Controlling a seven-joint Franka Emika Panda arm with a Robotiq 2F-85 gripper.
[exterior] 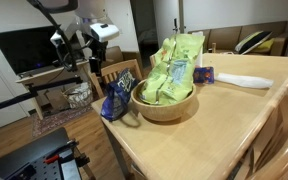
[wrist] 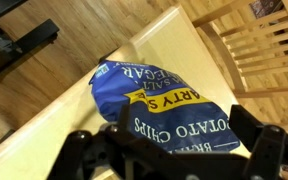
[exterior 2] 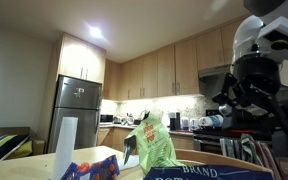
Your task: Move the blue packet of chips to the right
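Our gripper [wrist: 170, 155] hangs spread and empty above the blue packet of chips [wrist: 162, 103]. The packet stands just beside the wooden bowl [exterior: 165, 103], at its nine o'clock, near the table [exterior: 219, 125] edge. We should descend straight, pinch the crinkly top gently, and lift before carrying.

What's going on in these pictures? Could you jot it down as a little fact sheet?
place: kitchen with a wooden table
blue packet of chips: at the table's edge, right beside the wooden bowl
bowl contents: light green packets
claw: open, in the air above the blue packet, not touching it
progress: packet not yet grasped
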